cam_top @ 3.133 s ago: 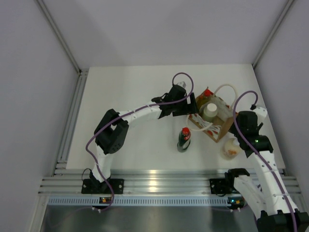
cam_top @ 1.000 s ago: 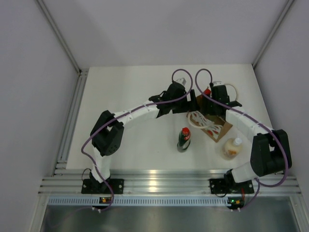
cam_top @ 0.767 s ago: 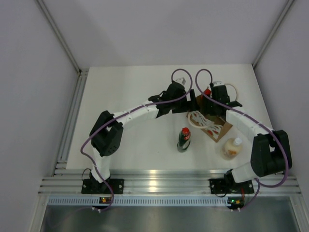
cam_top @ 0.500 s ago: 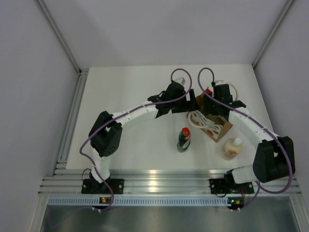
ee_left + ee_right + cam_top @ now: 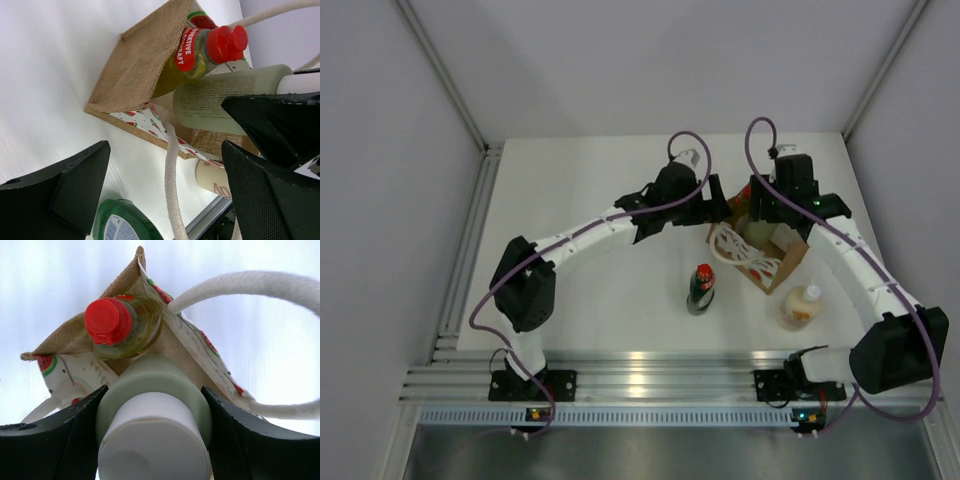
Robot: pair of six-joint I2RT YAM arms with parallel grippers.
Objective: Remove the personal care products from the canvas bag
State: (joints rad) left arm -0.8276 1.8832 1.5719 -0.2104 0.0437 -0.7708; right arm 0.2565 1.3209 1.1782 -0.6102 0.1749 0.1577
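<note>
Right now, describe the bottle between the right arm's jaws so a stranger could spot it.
Find the tan canvas bag on the right of the table. Two bottles stick out: it is the pale grey-green cylinder with the white cap, not the yellow, red-capped bottle.

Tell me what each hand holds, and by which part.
The right hand grips the pale grey-white bottle by its upper body, just below the white cap. The left hand is open, holding nothing.

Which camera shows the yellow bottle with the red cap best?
The left wrist view: the yellow bottle shows side-on, cap and label, sticking out of the canvas bag. The right wrist view looks down on its cap. In the top view only its cap and part of its body show between the grippers.
</note>
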